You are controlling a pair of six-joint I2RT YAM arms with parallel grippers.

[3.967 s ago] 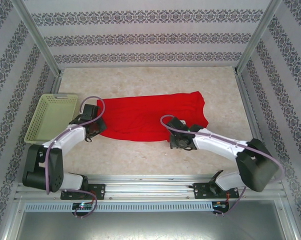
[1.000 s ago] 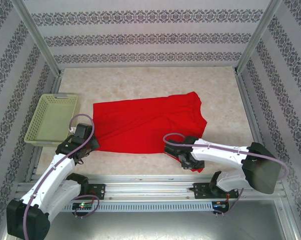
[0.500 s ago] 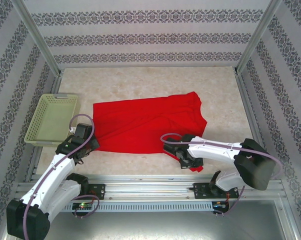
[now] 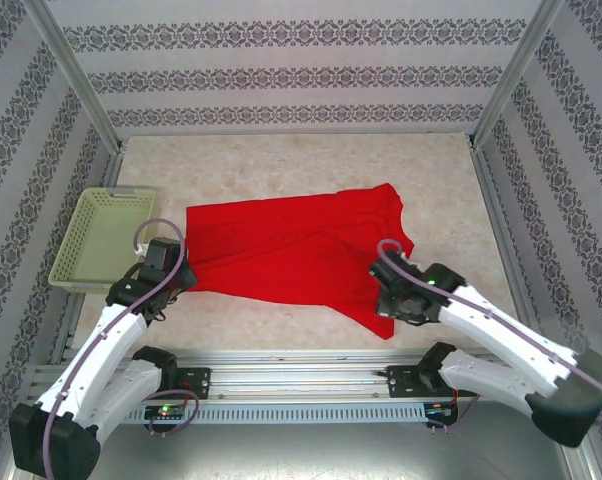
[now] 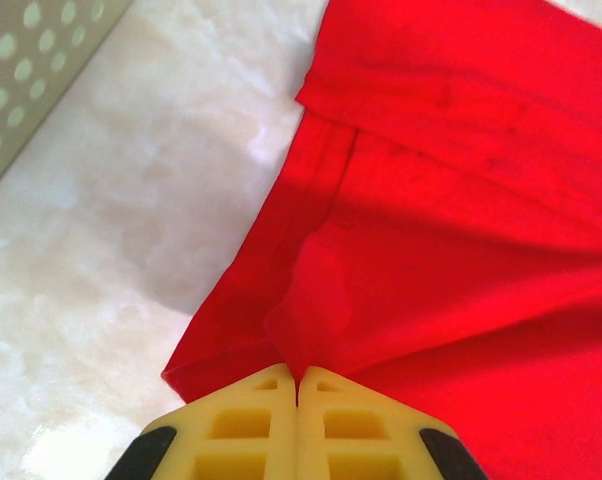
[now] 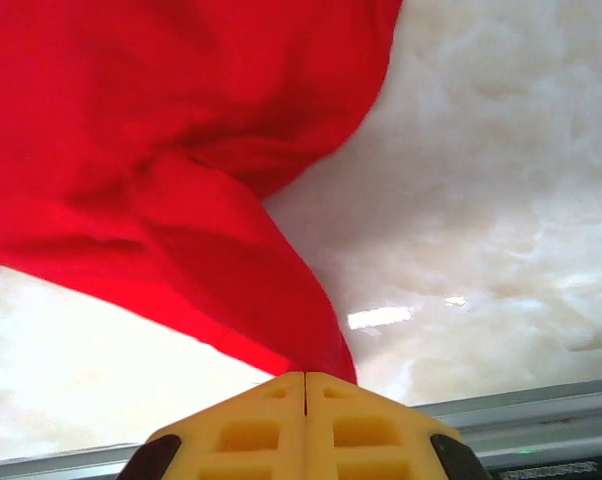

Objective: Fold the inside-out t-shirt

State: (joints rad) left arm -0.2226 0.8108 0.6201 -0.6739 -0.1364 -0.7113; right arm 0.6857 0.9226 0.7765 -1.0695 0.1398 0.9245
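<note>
Marble table, left end effector pinching t-shirt, right end effector clamped on hem, swung rightward

Nothing legible
I could read no lettering, number or brand on the red t-shirt or the green basket.

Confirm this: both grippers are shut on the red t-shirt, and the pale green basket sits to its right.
Not quite: the basket sits to the left of the t-shirt, as the top external view shows. The left gripper and right gripper are indeed both shut on the t-shirt.
</note>
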